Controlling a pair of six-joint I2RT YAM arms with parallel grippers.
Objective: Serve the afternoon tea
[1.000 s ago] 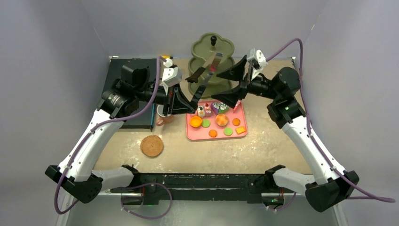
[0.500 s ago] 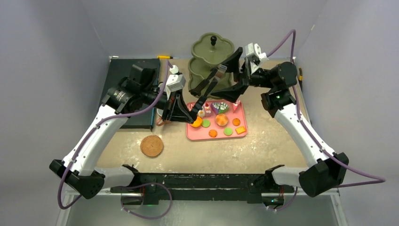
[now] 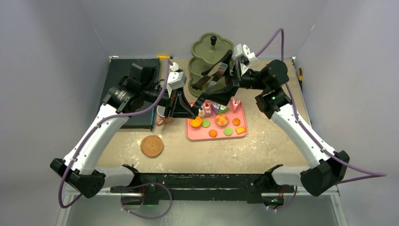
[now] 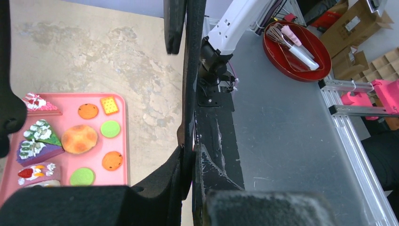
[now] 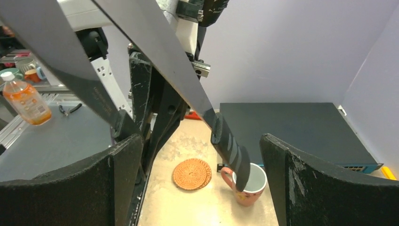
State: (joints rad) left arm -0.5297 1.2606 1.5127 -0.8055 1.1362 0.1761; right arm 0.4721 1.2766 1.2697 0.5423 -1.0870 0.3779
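Serving has hardly begun, as I judge it. My left end effector [image 3: 187, 108] is clenched on the lower end of the black tongs [image 5: 229, 149]. My right end effector [image 5: 197, 141] is spread wide around their upper arms and grips nothing. It looks as if I am sorting out my hold on the tool rather than lifting food. The toy sweets [image 3: 222, 119], that is the orange and green rounds, the bun and the cake slices, all lie on the pink tray [image 3: 196, 133] in the middle of the surface. The green tiered stand [image 3: 212, 49] behind it shows nothing on its plates where I can see them. The orange mug [image 5: 249, 186] stands on the surface just left of the tray, apart from the woven coaster [image 3: 151, 146]. I cannot make out the grey mug. Every sweet has yet to be served, and the mugs have yet to be placed.
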